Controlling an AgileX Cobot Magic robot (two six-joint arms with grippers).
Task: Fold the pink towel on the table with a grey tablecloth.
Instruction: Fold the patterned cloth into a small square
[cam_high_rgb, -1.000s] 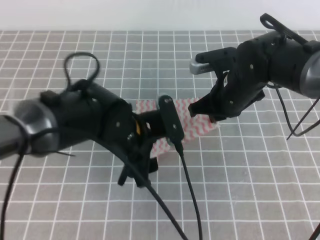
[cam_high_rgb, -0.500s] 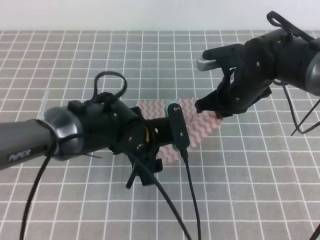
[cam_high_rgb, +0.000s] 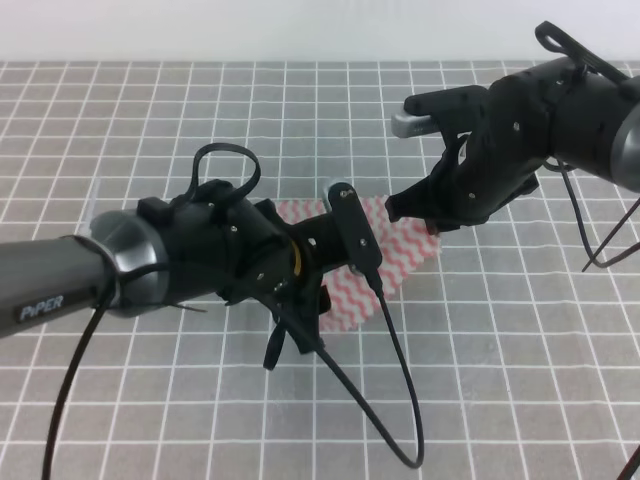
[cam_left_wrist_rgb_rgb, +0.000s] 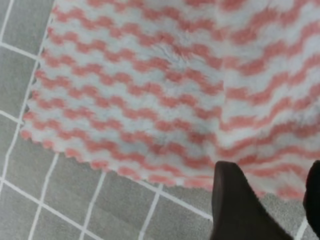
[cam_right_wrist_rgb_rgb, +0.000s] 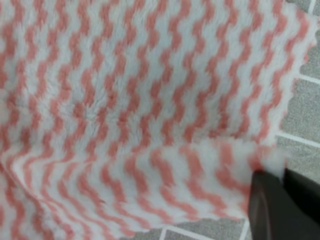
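Note:
The pink towel (cam_high_rgb: 402, 258) lies on the table with a grey tablecloth (cam_high_rgb: 500, 380), partly hidden under my left arm. In the left wrist view the pink towel (cam_left_wrist_rgb_rgb: 150, 90) fills most of the frame, and my left gripper (cam_left_wrist_rgb_rgb: 280, 210) is open, its two dark fingers (cam_left_wrist_rgb_rgb: 237, 210) standing apart at the towel's near pinked edge. My right gripper (cam_high_rgb: 412, 218) sits at the towel's far right side. In the right wrist view its fingers (cam_right_wrist_rgb_rgb: 272, 202) are pressed together on a raised flap of the towel (cam_right_wrist_rgb_rgb: 150, 100).
The left arm's black cable (cam_high_rgb: 400, 400) loops down over the grid cloth in front of the towel. A second cable (cam_high_rgb: 600, 240) hangs at the right arm. The white wall starts at the cloth's far edge (cam_high_rgb: 300, 62).
My left arm has swung right and forward over the towel, and its cable now loops lower. The right gripper has lifted slightly and shifted a little right.

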